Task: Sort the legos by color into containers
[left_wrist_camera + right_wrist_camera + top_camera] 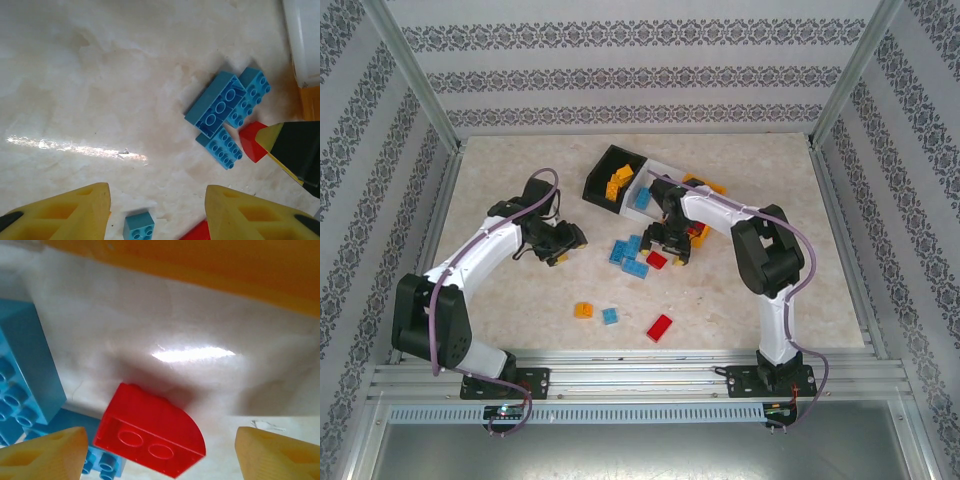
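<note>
My right gripper (670, 250) hangs open over a red lego (150, 435) with a rounded side. The brick lies on the table between its fingers, touching neither. Blue legos (25, 380) lie just left of it. My left gripper (563, 248) is open too, with nothing held. A small blue lego (139, 226) and the edge of a red lego (197, 232) show on the table between its fingers. The containers stand at the back: a black bin (603, 160) with orange-yellow bricks, a white bin (660, 167) with a blue brick, and an orange bin (713, 186) partly hidden by the right arm.
An orange brick (583, 310), a blue brick (610, 316) and a red brick (660, 327) lie loose near the front. A cluster of blue bricks (630, 255) sits between the two grippers. Metal posts and patterned walls close in the table.
</note>
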{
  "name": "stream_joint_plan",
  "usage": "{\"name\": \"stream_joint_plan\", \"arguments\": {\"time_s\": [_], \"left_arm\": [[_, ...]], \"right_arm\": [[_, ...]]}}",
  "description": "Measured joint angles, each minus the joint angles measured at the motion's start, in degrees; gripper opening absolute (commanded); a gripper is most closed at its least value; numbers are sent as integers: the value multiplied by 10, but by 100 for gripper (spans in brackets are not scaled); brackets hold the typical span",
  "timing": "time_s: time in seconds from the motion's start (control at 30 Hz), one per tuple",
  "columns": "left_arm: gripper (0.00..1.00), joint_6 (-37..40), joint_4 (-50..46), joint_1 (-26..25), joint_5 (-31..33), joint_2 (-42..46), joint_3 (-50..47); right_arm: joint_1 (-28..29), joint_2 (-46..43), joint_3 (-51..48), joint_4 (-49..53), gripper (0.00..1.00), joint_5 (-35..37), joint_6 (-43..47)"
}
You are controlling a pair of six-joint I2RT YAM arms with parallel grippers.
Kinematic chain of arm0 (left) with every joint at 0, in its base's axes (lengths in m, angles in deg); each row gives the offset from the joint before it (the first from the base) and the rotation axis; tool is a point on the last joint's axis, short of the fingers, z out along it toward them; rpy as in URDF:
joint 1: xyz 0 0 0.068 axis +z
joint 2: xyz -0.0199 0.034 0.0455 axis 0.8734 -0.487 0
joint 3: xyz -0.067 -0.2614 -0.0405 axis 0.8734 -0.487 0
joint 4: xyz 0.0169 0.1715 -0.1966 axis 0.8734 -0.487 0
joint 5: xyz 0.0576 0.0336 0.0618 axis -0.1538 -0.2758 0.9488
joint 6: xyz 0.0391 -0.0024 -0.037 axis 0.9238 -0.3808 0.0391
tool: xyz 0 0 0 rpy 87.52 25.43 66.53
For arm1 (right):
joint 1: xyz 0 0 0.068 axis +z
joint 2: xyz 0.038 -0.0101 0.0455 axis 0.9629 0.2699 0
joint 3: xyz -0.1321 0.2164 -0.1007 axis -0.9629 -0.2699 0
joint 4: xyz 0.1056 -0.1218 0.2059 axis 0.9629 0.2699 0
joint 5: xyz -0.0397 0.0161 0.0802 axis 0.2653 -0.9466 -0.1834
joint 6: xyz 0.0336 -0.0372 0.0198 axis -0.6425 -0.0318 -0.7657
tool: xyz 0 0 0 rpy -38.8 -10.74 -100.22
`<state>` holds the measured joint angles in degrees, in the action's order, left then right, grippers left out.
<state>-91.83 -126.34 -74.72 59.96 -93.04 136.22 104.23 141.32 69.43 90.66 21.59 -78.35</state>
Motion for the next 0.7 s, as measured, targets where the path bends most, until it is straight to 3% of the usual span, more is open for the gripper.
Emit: {"name": "stream_joint_plan", "arguments": {"time_s": [0.27,0.57,0.7], "left_arm": [[53,5,0,9,-1,1,0],[53,6,2,9,-4,1,-7],[53,6,2,9,-5,1,-18]], "right_arm": [[8,34,32,12,70,8,-3],[11,37,35,15,41,14,3],[11,34,34,14,40,14,3]]}}
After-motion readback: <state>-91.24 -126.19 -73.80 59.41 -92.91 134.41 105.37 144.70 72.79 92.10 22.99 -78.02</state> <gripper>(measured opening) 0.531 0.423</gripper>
